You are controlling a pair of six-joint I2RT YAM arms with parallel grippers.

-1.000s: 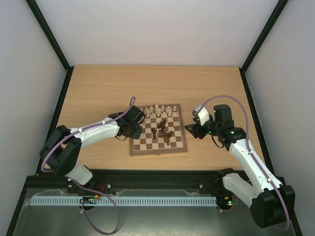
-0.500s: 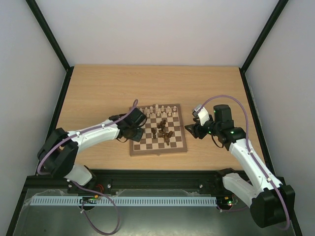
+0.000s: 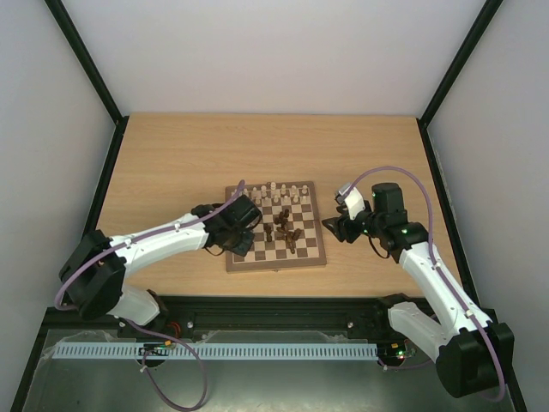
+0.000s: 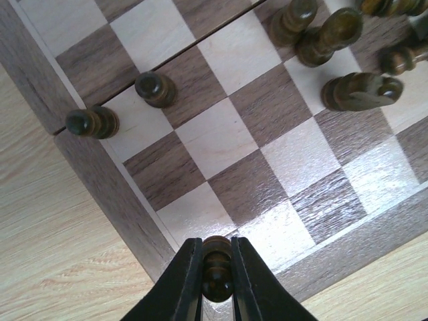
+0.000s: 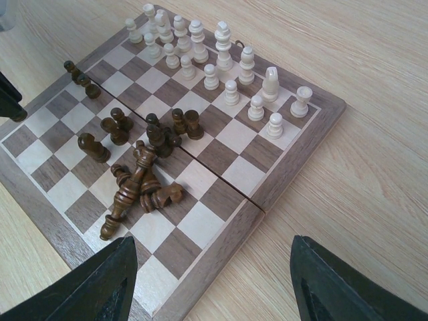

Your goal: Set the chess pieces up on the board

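Note:
The chessboard [image 3: 276, 249] lies mid-table, also seen in the left wrist view [image 4: 221, 134] and the right wrist view [image 5: 221, 157]. Pale pieces [image 5: 221, 47] stand in two rows at its far edge [image 3: 274, 193]. Dark pieces [image 5: 137, 180] stand and lie jumbled near the middle [image 3: 286, 230]. My left gripper [image 4: 217, 277] is shut on a dark pawn [image 4: 217, 267], held over the board's near left corner [image 3: 242, 240]. Two more dark pawns [image 4: 155, 89] stand by the board's left edge. My right gripper [image 5: 210, 281] is open and empty, beside the board's right edge [image 3: 333, 227].
The wooden table [image 3: 171, 163] is bounded by a black frame [image 3: 107, 184] on both sides. White walls rise behind and to the sides. A black rail [image 3: 274, 309] runs along the near edge.
My left gripper has moved right and toward the near edge, from the board's left edge to over its near left corner. The right arm has not moved.

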